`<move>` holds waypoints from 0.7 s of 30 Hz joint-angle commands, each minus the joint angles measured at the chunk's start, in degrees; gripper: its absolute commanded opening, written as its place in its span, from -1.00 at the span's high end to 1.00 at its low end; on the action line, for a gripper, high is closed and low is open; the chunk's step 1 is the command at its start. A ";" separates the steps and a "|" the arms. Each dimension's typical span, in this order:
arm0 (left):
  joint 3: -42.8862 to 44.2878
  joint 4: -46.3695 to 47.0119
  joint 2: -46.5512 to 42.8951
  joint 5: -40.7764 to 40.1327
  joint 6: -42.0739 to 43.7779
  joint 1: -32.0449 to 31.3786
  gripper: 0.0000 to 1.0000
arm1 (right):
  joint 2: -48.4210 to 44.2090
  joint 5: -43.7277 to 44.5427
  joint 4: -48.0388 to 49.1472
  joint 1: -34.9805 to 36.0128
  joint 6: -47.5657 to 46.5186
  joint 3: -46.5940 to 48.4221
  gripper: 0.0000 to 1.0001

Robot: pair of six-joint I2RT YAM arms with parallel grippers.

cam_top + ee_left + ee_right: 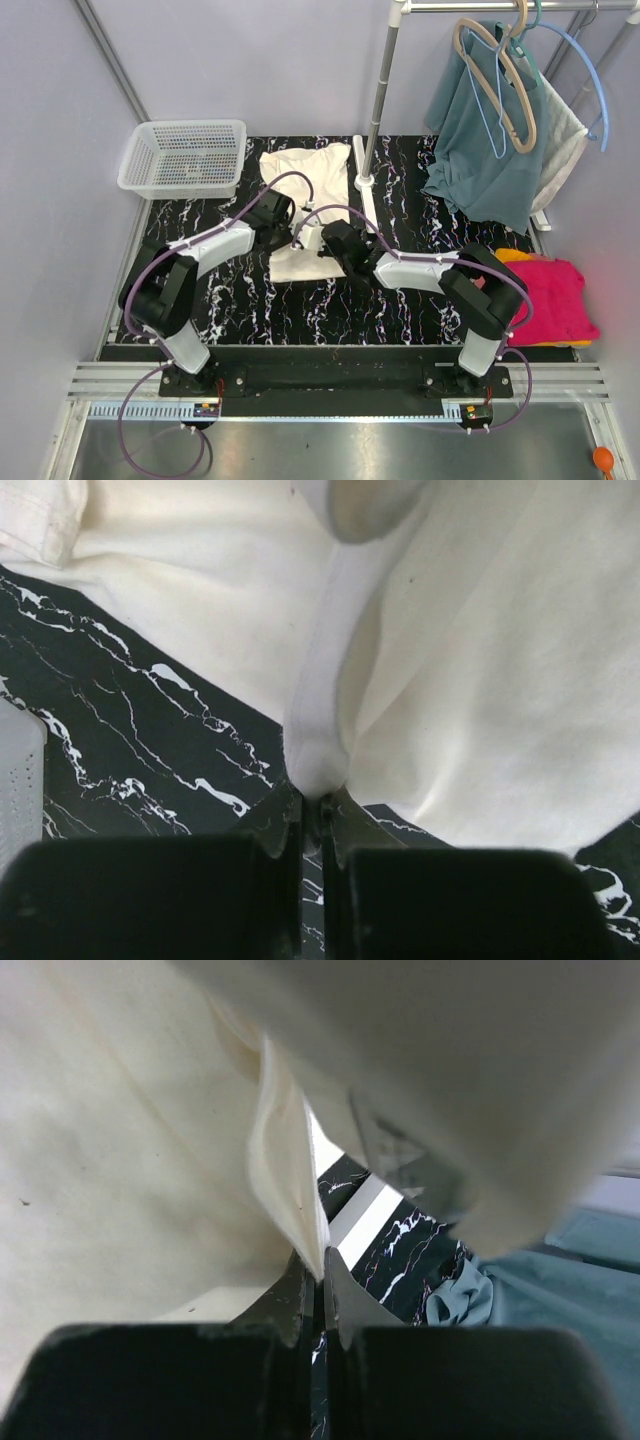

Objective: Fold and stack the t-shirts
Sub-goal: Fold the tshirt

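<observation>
Your left end effector (312, 825) and right end effector (322, 1278) pinch the cream t-shirt (303, 172) edge, likely for folding over.

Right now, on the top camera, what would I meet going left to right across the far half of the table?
White mesh basket → cream t-shirt → metal rack pole → teal garment on hangers.
</observation>
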 commanded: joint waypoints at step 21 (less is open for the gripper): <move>4.41 10.10 6.05 -10.35 -2.97 1.55 0.22 | 7.55 9.18 7.84 -1.90 -0.84 6.50 0.04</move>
